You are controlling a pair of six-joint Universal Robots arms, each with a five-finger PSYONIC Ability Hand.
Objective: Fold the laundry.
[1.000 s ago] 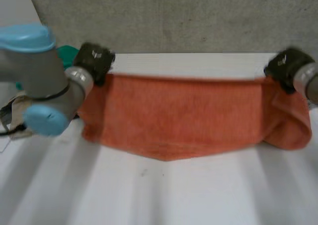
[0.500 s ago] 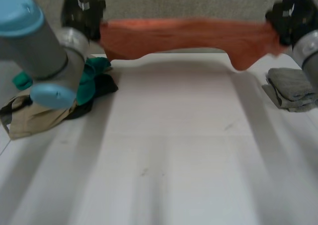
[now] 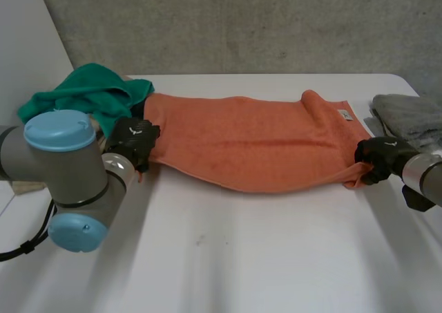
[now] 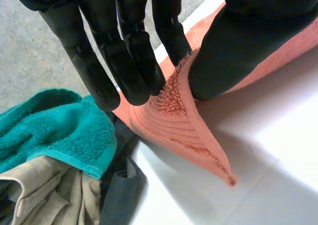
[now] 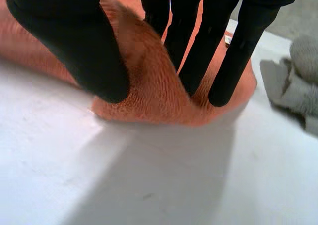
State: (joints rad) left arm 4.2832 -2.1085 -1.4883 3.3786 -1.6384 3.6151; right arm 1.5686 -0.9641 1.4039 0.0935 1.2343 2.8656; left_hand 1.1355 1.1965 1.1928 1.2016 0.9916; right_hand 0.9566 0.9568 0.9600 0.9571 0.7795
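Both ends pinched: orange towel [image 3: 248, 144] flat on white table [image 3: 242, 258]

Head view: the orange towel lies spread across the middle of the frame, long side running left to right. Far edge roughly straight; near edge sags in a shallow curve toward lower centre. A fold stands up near its upper right corner, small label [image 3: 344, 115] just beside it.

Left hand [image 3: 132, 141], centre left of frame, sits at the towel's left end, near corner. Left wrist view: fingers [image 4: 129, 61] on one side, thumb [image 4: 238, 51] on the other, with the towel's hemmed edge squeezed up into a ridge between them. The corner tip pokes out free past the fingertips and hangs above the table. Hand is clamped on the towel.

Right hand [image 3: 378, 159], centre right of frame, sits at the towel's right end, near corner. Right wrist view: thumb [image 5: 74, 41] and fingers [image 5: 198, 46] press in from both sides of a bunched hump of towel, pinching it. The hump rests on the table.

Green towel [image 3: 83, 95] is heaped in the upper left, touching the orange towel's far left corner. Left wrist view shows a beige garment [image 4: 44, 195] and a dark grey garment [image 4: 119, 190] under and beside it. Grey cloth [image 3: 407, 112] lies at the right edge of the frame, just beside the orange towel's right end
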